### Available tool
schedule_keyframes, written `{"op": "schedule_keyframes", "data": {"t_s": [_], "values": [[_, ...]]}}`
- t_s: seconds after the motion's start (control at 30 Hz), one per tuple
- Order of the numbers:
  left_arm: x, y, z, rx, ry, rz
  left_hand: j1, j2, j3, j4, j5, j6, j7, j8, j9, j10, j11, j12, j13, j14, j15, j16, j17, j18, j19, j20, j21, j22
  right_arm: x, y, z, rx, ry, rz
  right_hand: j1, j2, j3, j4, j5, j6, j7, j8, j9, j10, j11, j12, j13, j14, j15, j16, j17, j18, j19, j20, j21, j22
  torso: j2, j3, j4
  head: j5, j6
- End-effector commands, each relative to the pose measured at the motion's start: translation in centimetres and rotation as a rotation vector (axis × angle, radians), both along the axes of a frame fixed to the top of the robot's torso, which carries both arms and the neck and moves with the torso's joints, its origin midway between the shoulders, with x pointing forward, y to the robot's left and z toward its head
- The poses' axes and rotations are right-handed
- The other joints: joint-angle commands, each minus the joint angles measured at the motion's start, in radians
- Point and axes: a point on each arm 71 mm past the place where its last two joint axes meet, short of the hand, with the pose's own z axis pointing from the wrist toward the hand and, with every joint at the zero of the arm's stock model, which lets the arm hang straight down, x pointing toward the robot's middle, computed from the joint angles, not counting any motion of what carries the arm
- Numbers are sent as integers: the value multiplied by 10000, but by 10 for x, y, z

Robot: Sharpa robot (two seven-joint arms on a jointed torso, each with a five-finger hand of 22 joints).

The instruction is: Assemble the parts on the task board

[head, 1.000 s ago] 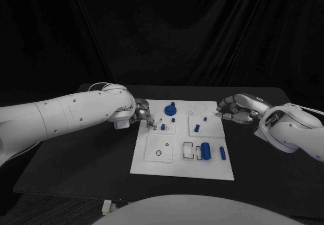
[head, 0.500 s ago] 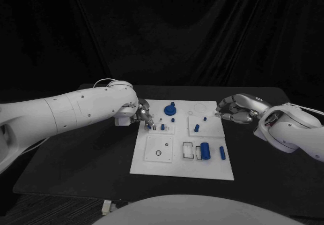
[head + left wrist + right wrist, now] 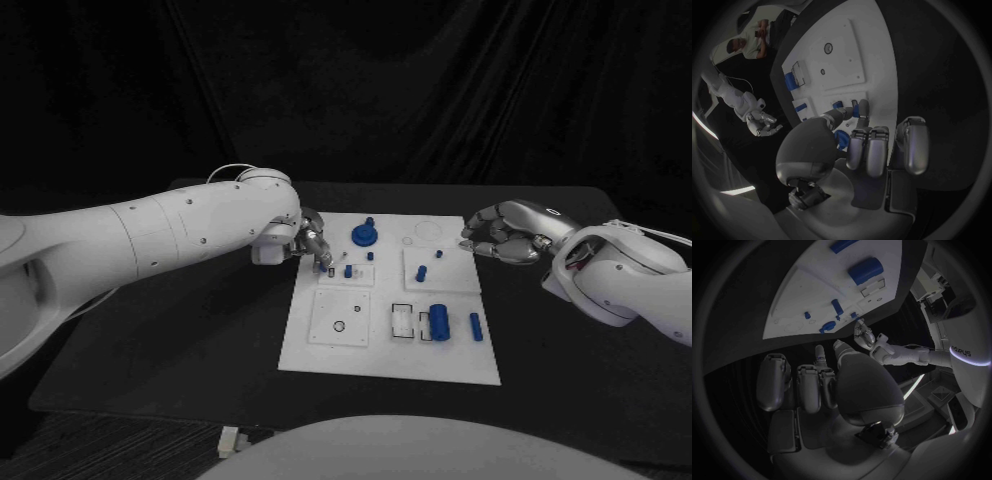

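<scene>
The white task board (image 3: 325,355) lies mid-table. My left hand (image 3: 309,243) hovers over the board's upper left block, where thumb and finger pinch a small blue peg (image 3: 856,109) close above the surface. A second small peg (image 3: 348,270) stands just beside the fingertips. My right hand (image 3: 503,234) hangs at the board's far right corner with fingers curled in and nothing in them. A round blue disc part (image 3: 364,235) stands at the board's far middle.
Short blue pegs (image 3: 420,272) stand in the board's right block. A thick blue cylinder (image 3: 438,322) and a thin blue pin (image 3: 476,326) lie near the front right, beside a white slot block (image 3: 402,320). Two dark-rimmed round holes are in the front left plate.
My left arm has swung a little toward the board, the hand staying over the upper left block. The right hand has not moved.
</scene>
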Motion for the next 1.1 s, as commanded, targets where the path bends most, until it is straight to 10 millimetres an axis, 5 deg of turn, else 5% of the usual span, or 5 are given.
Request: {"op": "schedule_keyframes", "data": {"t_s": [0.03, 1.1], "values": [[1, -4, 3, -281, -144, -97, 87, 7, 535, -579, 18, 222, -289, 31, 4, 1046, -70, 27, 2610, 1056, -58, 26, 2635, 148, -64, -29, -2, 1941, 0, -1, -2, -81, 109, -126, 84, -18, 10, -33, 63, 47, 10, -36, -9, 1064, 66, 25, 2635, 798, 63, -58, 1625, 134, 40, 77, -66, 1830, -3, 2, 6, -6, -2], [1, -10, 0, -397, -197, -152, 69, 31, 539, -570, -78, 200, -279, 0, -7, 1046, -61, 27, 2610, 1056, -53, 26, 2635, 154, -84, -28, -32, 1931, -1, -1, -1, -65, 86, -146, 99, -11, 19, -39, 68, 52, 12, -42, -13, 1064, 67, 25, 2635, 797, 64, -63, 1618, 135, 39, 77, -70, 1829, -4, 1, 12, -28, -2]]}}
